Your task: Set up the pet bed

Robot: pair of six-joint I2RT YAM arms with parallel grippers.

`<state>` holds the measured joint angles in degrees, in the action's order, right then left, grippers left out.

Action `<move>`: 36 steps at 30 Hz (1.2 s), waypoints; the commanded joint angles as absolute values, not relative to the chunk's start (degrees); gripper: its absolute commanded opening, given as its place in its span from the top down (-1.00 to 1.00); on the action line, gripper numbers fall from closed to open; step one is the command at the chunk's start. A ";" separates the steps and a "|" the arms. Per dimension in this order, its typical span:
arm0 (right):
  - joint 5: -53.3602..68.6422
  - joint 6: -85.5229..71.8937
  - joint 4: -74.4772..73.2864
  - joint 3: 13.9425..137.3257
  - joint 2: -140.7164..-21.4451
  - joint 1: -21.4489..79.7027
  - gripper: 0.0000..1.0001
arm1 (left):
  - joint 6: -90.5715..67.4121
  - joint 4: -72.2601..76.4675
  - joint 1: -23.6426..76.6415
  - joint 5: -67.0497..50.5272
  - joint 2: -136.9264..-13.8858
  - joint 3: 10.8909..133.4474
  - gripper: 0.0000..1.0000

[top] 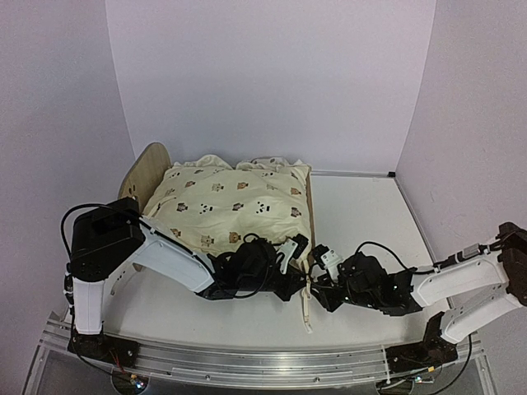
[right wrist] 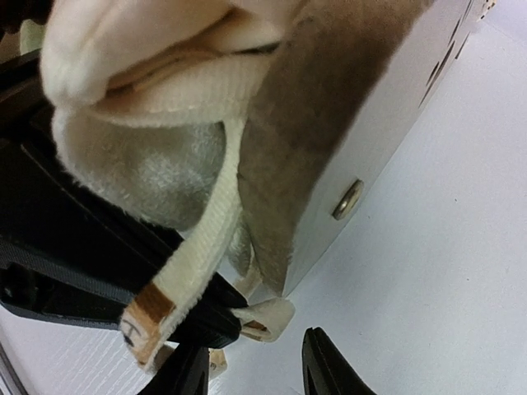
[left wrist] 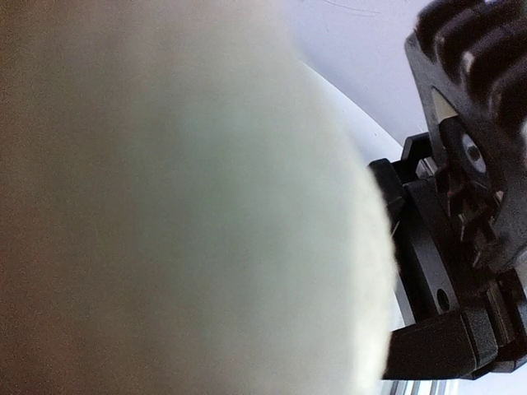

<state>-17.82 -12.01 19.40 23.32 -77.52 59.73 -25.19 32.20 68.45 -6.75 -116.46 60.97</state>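
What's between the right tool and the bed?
Cream cushion straps dangle there, off the corner of the bed, just ahead of the open right tool. The right wrist view shows it.

Top view looks down from behind; both wrist views crowd the near corner of the pet bed (right wrist: 387, 115).

near corner of the pet bed (right wrist: 346, 107) fills upper right, light wood panel with a metal bolt (right wrist: 348, 200) on its side. cream cushion (right wrist: 140, 49) bunched over the corner at top left. flat cream tie strap (right wrist: 206, 239) hangs down from it, brownish frayed end low left. second strap end (right wrist: 265, 319) is pinched in the left gripper's tips just below the corner. black arm housing (right wrist: 58, 263) behind the straps at left. right pincer (right wrist: 255, 370) at bottom edge, tips apart, only surface between them.
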 commanded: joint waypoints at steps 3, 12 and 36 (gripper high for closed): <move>-15.71 -12.68 27.11 22.49 -78.37 59.28 0.18 | -25.15 34.16 67.75 -8.31 -115.15 59.78 1.00; -16.43 -15.69 37.87 18.28 -79.54 59.26 0.18 | -28.05 36.10 67.73 -10.07 -113.34 58.49 1.00; -14.12 -17.08 46.37 15.55 -78.35 59.27 0.36 | -33.34 44.34 67.55 -15.17 -108.03 53.49 1.00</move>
<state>-13.87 -16.99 42.43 15.94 -79.46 59.48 -32.59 40.70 67.54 -12.17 -111.01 53.74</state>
